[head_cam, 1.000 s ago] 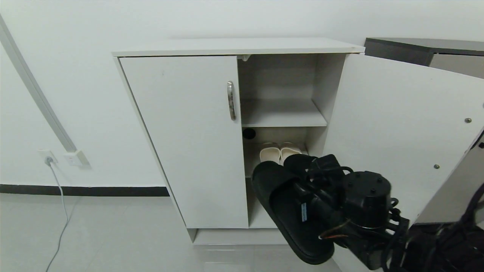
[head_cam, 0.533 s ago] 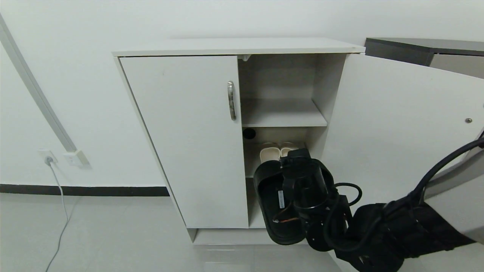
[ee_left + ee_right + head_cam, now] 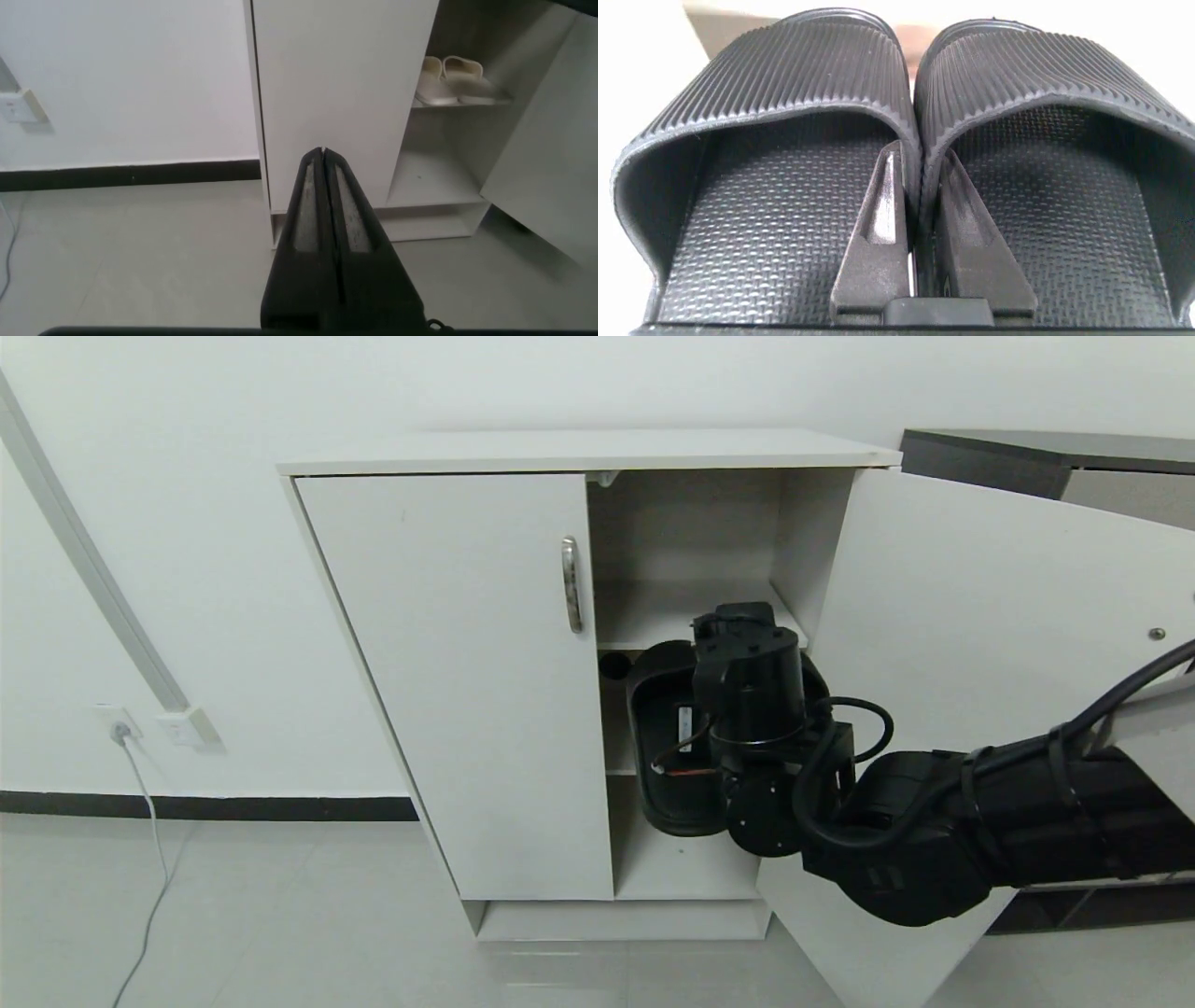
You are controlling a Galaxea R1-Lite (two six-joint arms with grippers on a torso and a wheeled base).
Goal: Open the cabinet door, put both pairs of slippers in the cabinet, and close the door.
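Black slippers (image 3: pixel 658 747), inner edges pinched together in my right gripper (image 3: pixel 917 187), hang at the mouth of the open cabinet (image 3: pixel 448 691), level with its middle shelf (image 3: pixel 495 100); my left gripper (image 3: pixel 322 168) is closed, holding nothing.

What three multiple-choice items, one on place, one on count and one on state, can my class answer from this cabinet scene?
1. Where do the cream slippers lie? A the floor; B a shelf; C the cabinet top.
2. How many doors stand open? A none; B one; C two.
3. The right end effector is: A shut on the black slippers; B open, empty; C shut on nothing.

Key:
1. B, the left wrist view shows them side by side on the shelf.
2. B, the right door stands open and the left door is shut.
3. A, its fingers pinch both slippers' inner edges together.
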